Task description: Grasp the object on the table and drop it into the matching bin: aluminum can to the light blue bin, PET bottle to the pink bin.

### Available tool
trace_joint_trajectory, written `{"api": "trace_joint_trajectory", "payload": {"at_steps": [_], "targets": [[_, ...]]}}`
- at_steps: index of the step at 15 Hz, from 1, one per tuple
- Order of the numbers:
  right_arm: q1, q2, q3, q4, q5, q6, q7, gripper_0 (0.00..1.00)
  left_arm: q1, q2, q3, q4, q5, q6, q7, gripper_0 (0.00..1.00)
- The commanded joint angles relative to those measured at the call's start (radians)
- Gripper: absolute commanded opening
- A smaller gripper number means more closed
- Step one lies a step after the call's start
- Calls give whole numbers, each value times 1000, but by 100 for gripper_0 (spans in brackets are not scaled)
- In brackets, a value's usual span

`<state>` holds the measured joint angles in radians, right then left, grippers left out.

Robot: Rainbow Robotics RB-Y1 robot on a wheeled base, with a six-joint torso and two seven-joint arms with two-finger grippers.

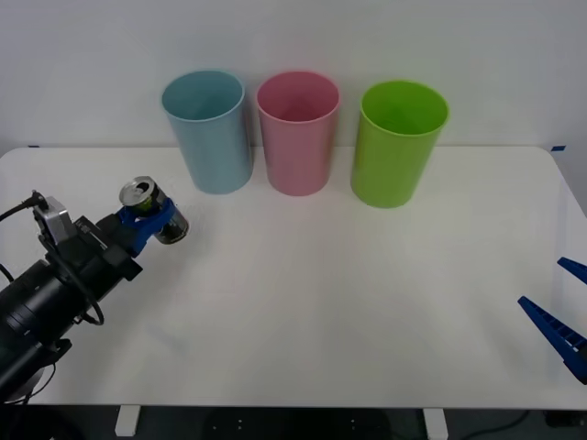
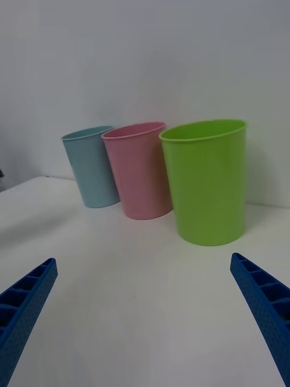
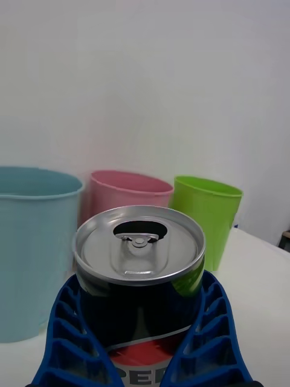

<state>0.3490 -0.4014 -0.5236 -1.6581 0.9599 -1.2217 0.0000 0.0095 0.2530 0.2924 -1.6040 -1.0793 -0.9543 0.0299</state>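
Note:
A small aluminum can (image 1: 147, 205) with a silver pull-tab lid and dark side is held at the left of the white table (image 1: 321, 302); my left gripper (image 1: 149, 220) is shut on it. Up close, the can (image 3: 140, 266) stands upright between the blue ribbed fingers (image 3: 66, 338). The light blue bin (image 1: 209, 130) stands just beyond and to the right of the can, with the pink bin (image 1: 297, 130) beside it. My right gripper (image 1: 561, 312) hangs open at the table's right edge, its fingers (image 2: 24, 308) wide apart and empty.
A lime green bin (image 1: 398, 141) stands to the right of the pink one, closing the row of three along the back wall. White tabletop stretches between the two arms.

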Motion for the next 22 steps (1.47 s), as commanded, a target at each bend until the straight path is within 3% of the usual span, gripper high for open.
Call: {"api": "trace_joint_trajectory", "payload": {"at_steps": [1, 8, 14, 22], "targets": [[0, 0, 0, 0, 0, 0, 0, 100, -26, 0, 48, -11, -5, 19, 30, 0], [0, 0, 0, 0, 0, 0, 0, 100, -167, 0, 109, -11, -119, 118, 94, 1], [0, 0, 0, 0, 0, 0, 0, 100, -333, -1, 116, -8, -330, 158, 300, 2], [0, 0, 0, 0, 0, 0, 0, 100, -620, 0, 113, 262, -511, 158, 311, 2]]}}
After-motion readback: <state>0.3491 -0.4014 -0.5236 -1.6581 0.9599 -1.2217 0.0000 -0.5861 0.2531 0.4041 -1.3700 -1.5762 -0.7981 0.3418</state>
